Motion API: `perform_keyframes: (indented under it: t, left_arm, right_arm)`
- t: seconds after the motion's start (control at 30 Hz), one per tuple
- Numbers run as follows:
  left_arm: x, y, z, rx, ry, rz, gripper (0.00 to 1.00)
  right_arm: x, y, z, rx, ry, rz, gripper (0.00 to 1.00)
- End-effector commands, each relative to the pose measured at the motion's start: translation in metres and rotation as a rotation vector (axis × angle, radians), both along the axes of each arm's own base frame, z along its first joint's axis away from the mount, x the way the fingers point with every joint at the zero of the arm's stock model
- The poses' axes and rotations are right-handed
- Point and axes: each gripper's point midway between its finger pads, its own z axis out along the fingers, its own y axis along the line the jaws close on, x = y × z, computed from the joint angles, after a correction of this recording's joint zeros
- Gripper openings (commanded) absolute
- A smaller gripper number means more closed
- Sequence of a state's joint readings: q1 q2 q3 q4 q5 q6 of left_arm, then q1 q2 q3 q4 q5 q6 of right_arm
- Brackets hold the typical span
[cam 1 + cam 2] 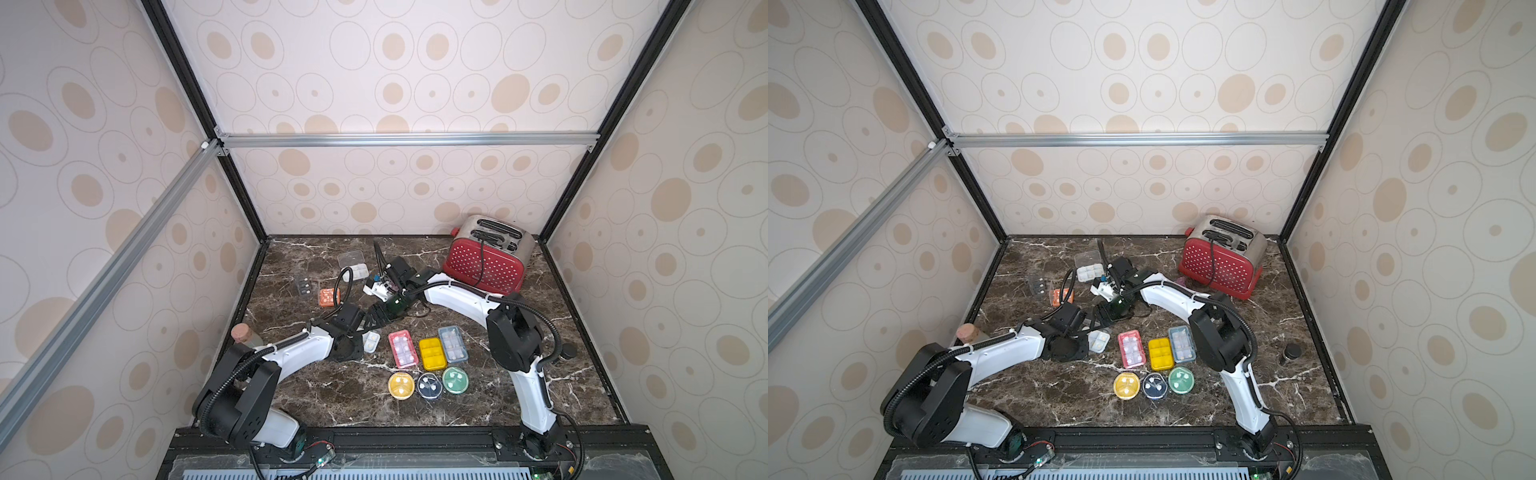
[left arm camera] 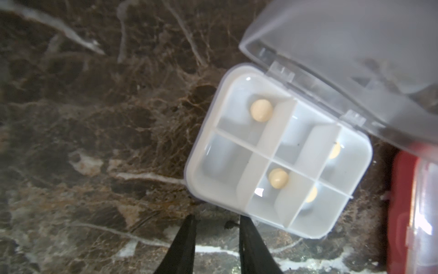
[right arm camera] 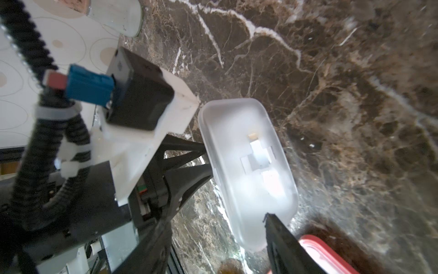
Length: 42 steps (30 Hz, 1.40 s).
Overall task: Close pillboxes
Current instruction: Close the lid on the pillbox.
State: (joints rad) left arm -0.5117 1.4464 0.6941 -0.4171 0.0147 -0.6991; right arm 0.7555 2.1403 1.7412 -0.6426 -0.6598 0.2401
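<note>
Left wrist view puts the white pillbox on the counter, just ahead of the left gripper, whose tips are narrowly parted with nothing between them. The box's long axis slants across the line of reach, and its clear lid stands raised from the far long edge. Closing it looks like work for the right gripper (spread, one fingertip at the lid's rim), being nearer the lid. Only the right wrist view shows that contact. In a top view the box sits half hidden beside the red pillbox.
</note>
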Motion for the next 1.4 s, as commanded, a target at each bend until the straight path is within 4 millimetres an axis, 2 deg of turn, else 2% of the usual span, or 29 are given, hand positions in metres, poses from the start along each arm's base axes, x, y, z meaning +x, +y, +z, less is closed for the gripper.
perform_keyframes:
  t: [0.0, 0.13, 0.3, 0.43, 0.57, 0.67, 0.73, 0.9, 1.37]
  left_arm:
    - [0.005, 0.004, 0.008, 0.001, -0.050, 0.043, 0.33]
    - [-0.008, 0.010, 0.008, 0.000, -0.033, 0.050, 0.33]
    - [-0.030, 0.003, 0.006, -0.106, -0.003, 0.047, 0.39]
    - [-0.027, -0.005, 0.021, -0.142, -0.030, 0.005, 0.58]
    - [-0.015, -0.008, 0.039, -0.163, -0.071, 0.001, 0.81]
    - [-0.005, -0.005, 0.045, -0.181, -0.091, 0.030, 0.89]
    - [0.001, 0.001, 0.045, -0.182, -0.101, 0.055, 0.89]
    - [0.010, 0.023, 0.042, -0.083, -0.130, 0.100, 0.78]
    - [0.023, 0.021, 0.029, -0.057, -0.117, 0.078, 0.63]
  right_arm:
    - [-0.010, 0.013, 0.019, 0.062, 0.000, 0.009, 0.65]
    - [-0.017, 0.010, 0.014, 0.030, 0.009, 0.006, 0.65]
    - [0.002, -0.010, 0.002, -0.113, -0.060, -0.102, 0.65]
    - [0.009, -0.019, -0.015, -0.213, -0.061, -0.162, 0.67]
    - [0.013, -0.027, -0.027, -0.320, -0.131, -0.178, 0.70]
    - [0.015, -0.027, -0.032, -0.355, -0.153, -0.169, 0.72]
    - [0.015, -0.023, -0.035, -0.356, -0.157, -0.158, 0.73]
    - [0.011, -0.021, -0.045, -0.400, -0.170, -0.119, 0.69]
    - [0.010, -0.014, -0.068, -0.455, -0.158, -0.086, 0.58]
